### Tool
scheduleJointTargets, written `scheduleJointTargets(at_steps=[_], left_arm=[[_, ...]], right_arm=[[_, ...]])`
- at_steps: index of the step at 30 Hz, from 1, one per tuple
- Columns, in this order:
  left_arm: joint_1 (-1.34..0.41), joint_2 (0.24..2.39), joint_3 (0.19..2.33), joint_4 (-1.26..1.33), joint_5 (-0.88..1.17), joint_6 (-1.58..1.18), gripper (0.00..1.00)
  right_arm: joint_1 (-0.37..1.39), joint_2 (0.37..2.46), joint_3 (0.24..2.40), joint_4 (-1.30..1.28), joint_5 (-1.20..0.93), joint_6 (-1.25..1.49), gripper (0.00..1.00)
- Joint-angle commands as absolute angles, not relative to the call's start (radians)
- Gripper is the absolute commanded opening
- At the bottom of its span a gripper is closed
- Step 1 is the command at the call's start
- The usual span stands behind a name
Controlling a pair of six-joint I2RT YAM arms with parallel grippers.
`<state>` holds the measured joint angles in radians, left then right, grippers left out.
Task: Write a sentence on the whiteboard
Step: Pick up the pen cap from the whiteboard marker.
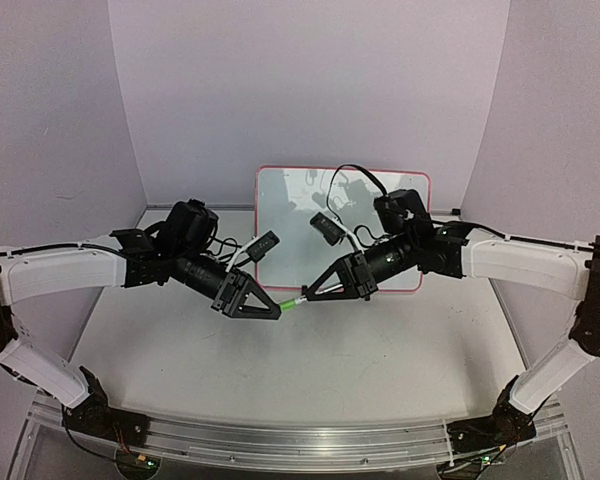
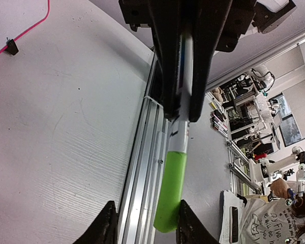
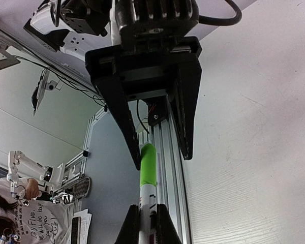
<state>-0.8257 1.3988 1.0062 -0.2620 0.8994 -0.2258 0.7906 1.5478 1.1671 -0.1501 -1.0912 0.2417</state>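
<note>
While the right gripper [image 3: 146,216] grips the marker [image 2: 179,137], its two fingers [image 3: 128,226] are closed tight on the white barrel. The marker runs straight out past the fingertips. The green cap [image 2: 171,188] sits at the far end of the barrel and points at the left gripper [image 2: 147,216].

The left jaws stand partly apart with the tip of the cap between them. The cap lies against one finger [image 2: 189,226], and a clear gap separates it from the other finger, so the cap is not clamped.

The two grippers face each other tip to tip above the table [image 1: 310,370]. The marker spans the space between them and is held off the surface. An aluminium rail [image 2: 142,152] is in view behind the marker in both wrist views.

The whiteboard [image 1: 280,195] is beyond both grippers, at the back of the table and apart from the marker. In the top view, the right wrist overlaps its lower right portion. In the left wrist view, its red-pink rim [image 2: 33,28] and one black clip foot [image 2: 11,47] show off to one side of the left gripper.
</note>
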Motion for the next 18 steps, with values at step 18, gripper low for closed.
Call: scheduleJointTargets(at_steps=[18], left_arm=[[-0.847, 1.435, 1.095, -0.265, 0.982, -0.195, 0.21]], right_arm=[[0.788, 1.545, 1.169, -0.126, -1.129, 0.246, 0.0]])
